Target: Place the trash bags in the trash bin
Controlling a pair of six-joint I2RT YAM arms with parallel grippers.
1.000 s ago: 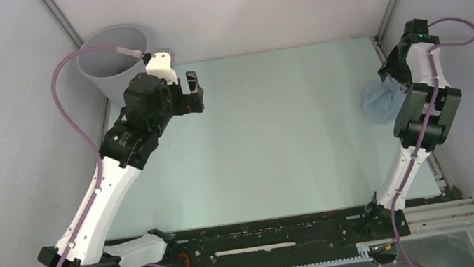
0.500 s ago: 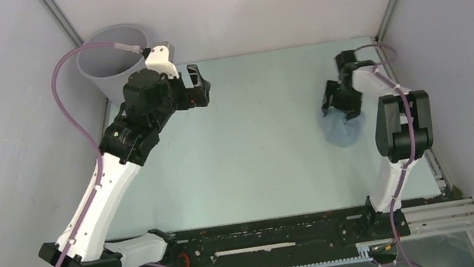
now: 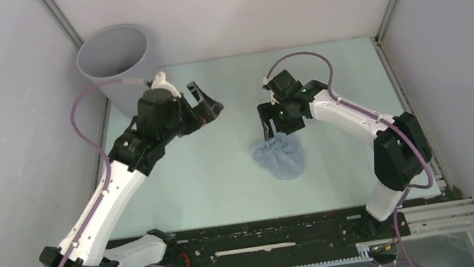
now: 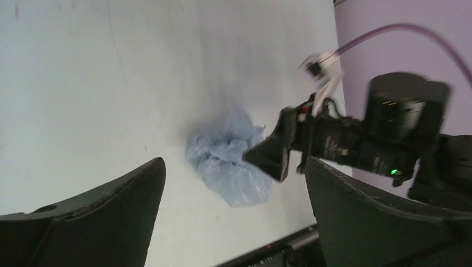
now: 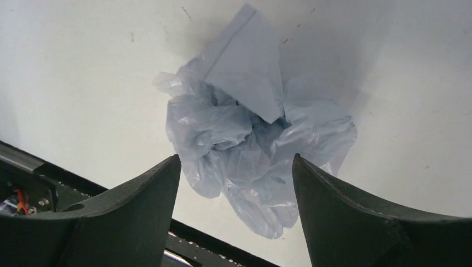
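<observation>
The trash bag (image 3: pixel 282 156) lies crumpled on the table right of centre, a pale blue-grey translucent heap. It also shows in the left wrist view (image 4: pixel 225 161) and the right wrist view (image 5: pixel 253 139). My right gripper (image 3: pixel 274 126) is open and hovers just above the bag's far edge; in its own view (image 5: pixel 236 158) the jaws stand apart on either side of the bag without touching it. My left gripper (image 3: pixel 207 104) is open and empty, left of centre, pointing toward the bag (image 4: pixel 235 164). The grey round trash bin (image 3: pixel 113 56) stands at the far left corner.
Grey walls close in the table on the left, back and right. A black rail (image 3: pixel 271 238) runs along the near edge between the arm bases. The left arm's purple cable (image 3: pixel 84 103) loops beside the bin.
The right arm swung from the right edge to the table's middle, and the bag came with it and now lies under the open jaws. The left gripper moved right and nearer, away from the bin.
</observation>
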